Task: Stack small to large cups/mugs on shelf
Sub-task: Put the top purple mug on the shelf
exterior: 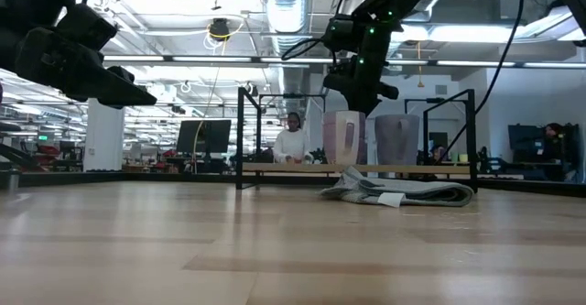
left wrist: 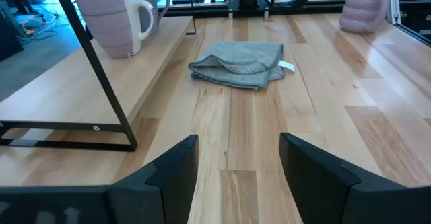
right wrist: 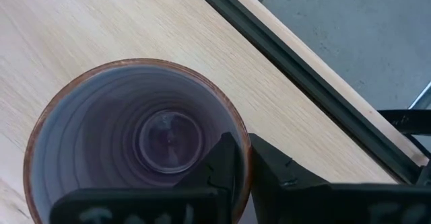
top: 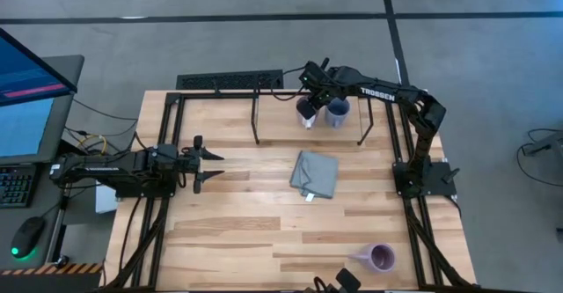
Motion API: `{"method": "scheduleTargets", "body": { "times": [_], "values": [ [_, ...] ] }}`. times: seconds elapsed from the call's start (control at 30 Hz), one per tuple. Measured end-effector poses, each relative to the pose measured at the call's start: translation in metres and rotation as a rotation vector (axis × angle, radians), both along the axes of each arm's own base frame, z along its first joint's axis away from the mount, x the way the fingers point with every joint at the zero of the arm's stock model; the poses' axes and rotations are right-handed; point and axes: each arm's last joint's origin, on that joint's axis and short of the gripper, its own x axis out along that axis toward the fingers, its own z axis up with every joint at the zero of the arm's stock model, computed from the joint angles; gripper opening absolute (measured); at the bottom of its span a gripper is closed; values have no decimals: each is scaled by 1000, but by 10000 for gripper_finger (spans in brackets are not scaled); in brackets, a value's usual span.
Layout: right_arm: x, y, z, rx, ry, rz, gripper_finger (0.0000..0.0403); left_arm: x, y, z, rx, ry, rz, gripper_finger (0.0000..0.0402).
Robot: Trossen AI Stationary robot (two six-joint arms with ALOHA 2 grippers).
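Now, left to right, placed by the shelf (top: 264,95):
Left gripper (top: 214,168): fingers apart, holding nothing, well left of it.
Purple mug (top: 306,110): on it, rim pinched by right gripper (top: 310,99).
Blue-grey mug (top: 338,110): just beside.
Lavender mug (top: 380,258): far off, table's near edge.

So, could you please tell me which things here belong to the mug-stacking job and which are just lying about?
Part of the job:
- purple mug, its rim pinched by the right pincer
- blue-grey mug
- lavender mug
- black shelf

Just lying about:
- grey cloth
- idle left pincer
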Motion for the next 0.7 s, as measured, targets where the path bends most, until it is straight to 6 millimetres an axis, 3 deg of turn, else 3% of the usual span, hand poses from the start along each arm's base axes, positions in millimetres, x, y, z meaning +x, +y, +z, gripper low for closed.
{"method": "scheduleTargets", "body": {
  "times": [0.4,0.7],
  "values": [
    [0,0,0,-3,4,5,55,0,0,0,0,0,0,199],
    [-1,1,-1,-1,20,3,109,0,0,0,0,0,0,199]
  ]
}}
